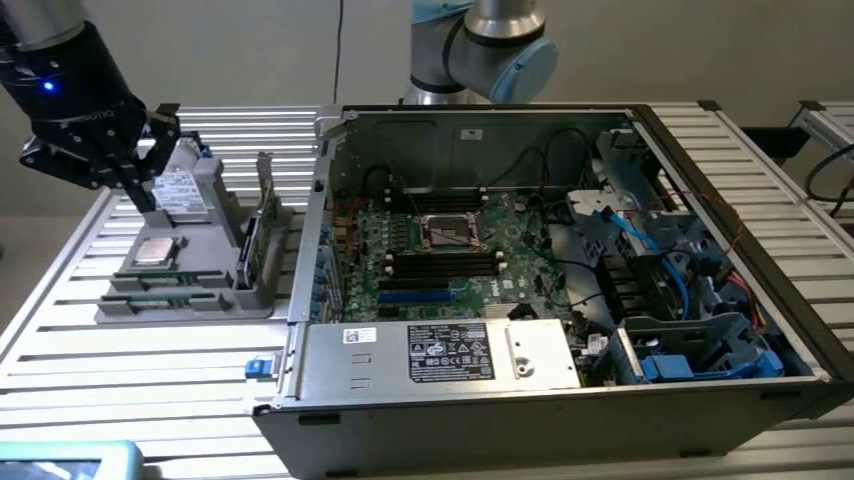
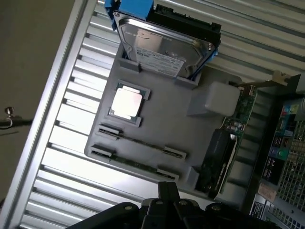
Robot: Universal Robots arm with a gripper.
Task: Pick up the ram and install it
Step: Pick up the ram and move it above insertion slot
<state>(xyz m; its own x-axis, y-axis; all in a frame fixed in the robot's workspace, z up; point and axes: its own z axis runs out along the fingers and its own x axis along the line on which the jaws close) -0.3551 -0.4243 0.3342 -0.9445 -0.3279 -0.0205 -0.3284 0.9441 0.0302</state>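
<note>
The robot arm's black claw (image 1: 140,200), its fingers (image 2: 167,191) clenched together and grasping nothing, hangs above a gray holder (image 2: 181,119) at the exterior view's left, over the end opposite the one where a hard drive (image 2: 162,47) sits in a blue bracket. The fingertips only look close to the drive in the exterior view; the wrist view shows the claw (image 2: 167,188) clear of the holder's surface. The ram (image 2: 141,142), a thin green stick, stands on edge in the holder's slotted clips, apart from the claw, with a second stick (image 2: 136,163) just beside it and parallel. A square processor chip (image 2: 126,102) lies in its own recess between the sticks and the hard drive, and a dark expansion card (image 2: 221,152) stands on edge along the holder's far side, next to the computer. The holder rests on a slatted aluminium tabletop (image 1: 134,380). To the exterior view's right lies an open computer case (image 1: 561,390), its green motherboard (image 1: 514,215) exposed with black memory slots (image 1: 441,262) bare near the processor socket
</note>
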